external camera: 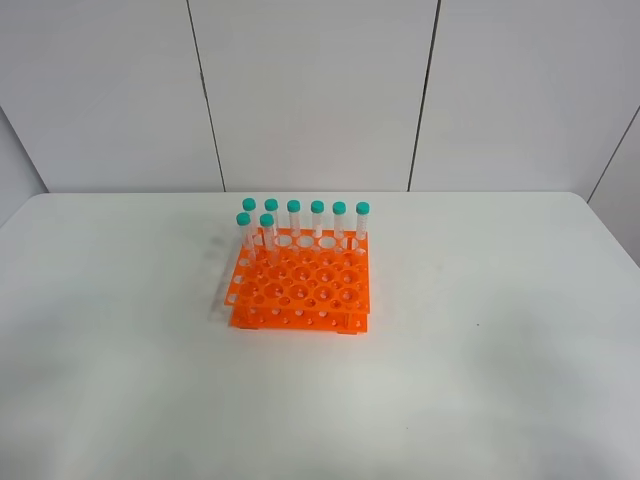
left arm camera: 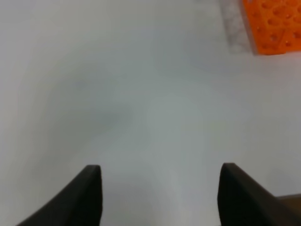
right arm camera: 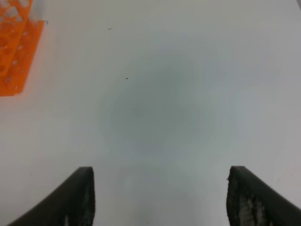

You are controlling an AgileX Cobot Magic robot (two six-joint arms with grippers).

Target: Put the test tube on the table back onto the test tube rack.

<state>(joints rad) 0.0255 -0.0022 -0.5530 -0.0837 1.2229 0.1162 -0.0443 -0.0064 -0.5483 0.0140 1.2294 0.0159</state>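
No readable writing — both the left gripper (left arm camera: pixel 160 181) and right gripper (right arm camera: pixel 160 183) gape, empty, over the table (external camera: pixel 500 330).

Test tube rack (external camera: pixel 300 290), orange plastic, two tiers, grid of round holes: one. Test tubes, clear with teal-green caps, standing upright in the rack: eight, comprising six in the rear row (caps at (external camera: pixel 248 204), (external camera: pixel 271 205), (external camera: pixel 293 206), (external camera: pixel 317 207), (external camera: pixel 339 208), (external camera: pixel 362 208)) and two in the row in front of it, at the left end (caps at (external camera: pixel 243 218), (external camera: pixel 266 220)). Table (external camera: pixel 500 330), white, rounded corners: one. Grippers, dark fingers, seen only in the wrist views: two, left gripper (left arm camera: pixel 160 193) and right gripper (right arm camera: pixel 160 197).
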